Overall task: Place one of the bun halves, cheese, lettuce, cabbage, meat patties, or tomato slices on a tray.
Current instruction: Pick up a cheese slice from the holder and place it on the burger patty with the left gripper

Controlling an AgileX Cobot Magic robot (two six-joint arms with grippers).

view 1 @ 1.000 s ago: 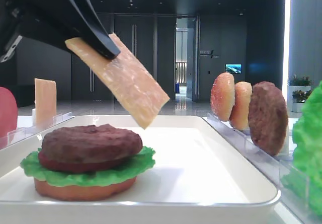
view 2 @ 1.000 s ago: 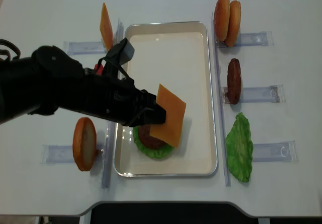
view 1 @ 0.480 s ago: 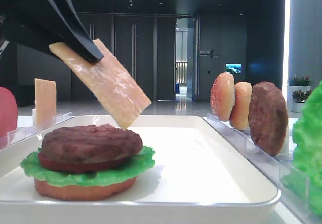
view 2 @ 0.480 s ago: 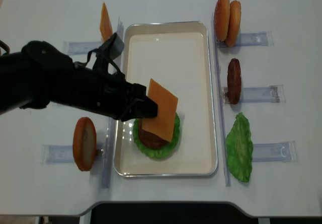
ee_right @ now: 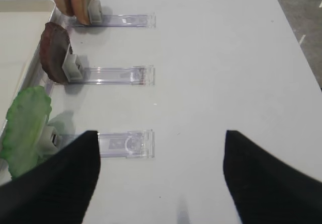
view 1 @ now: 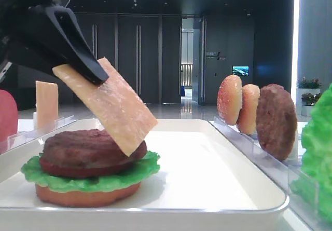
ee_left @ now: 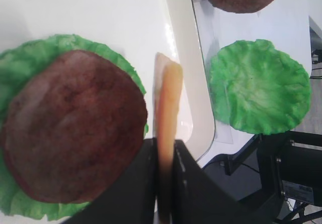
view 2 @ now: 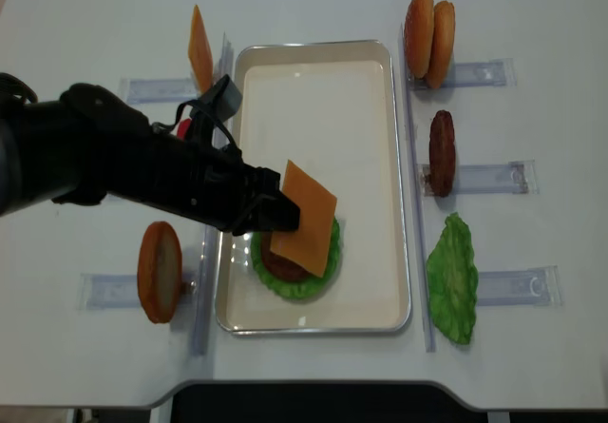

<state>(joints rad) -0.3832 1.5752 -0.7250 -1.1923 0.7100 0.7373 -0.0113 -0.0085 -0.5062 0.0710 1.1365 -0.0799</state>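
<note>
White worktop [view 2: 313, 5], dark lobby beyond — the left hand [view 2: 277, 216] is pinched tight on the cheese [view 2: 304, 219], tilted just above the meat patty [view 1: 93, 148] stacked on lettuce [view 1: 88, 178] in the tray [view 2: 313, 71]. Better to level the slice over the patty before letting go. The right hand [ee_right: 158, 176] waits with its jaws spread, empty; whether the cheese's lower corner touches the patty, I can't tell.

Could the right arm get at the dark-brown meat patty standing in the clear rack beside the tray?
Probably yes. The right gripper is open and empty, and the dark-brown meat patty stands upright in its clear rack with the lettuce and its clear holder partly between them. The left arm is busy over the white tray.
</note>
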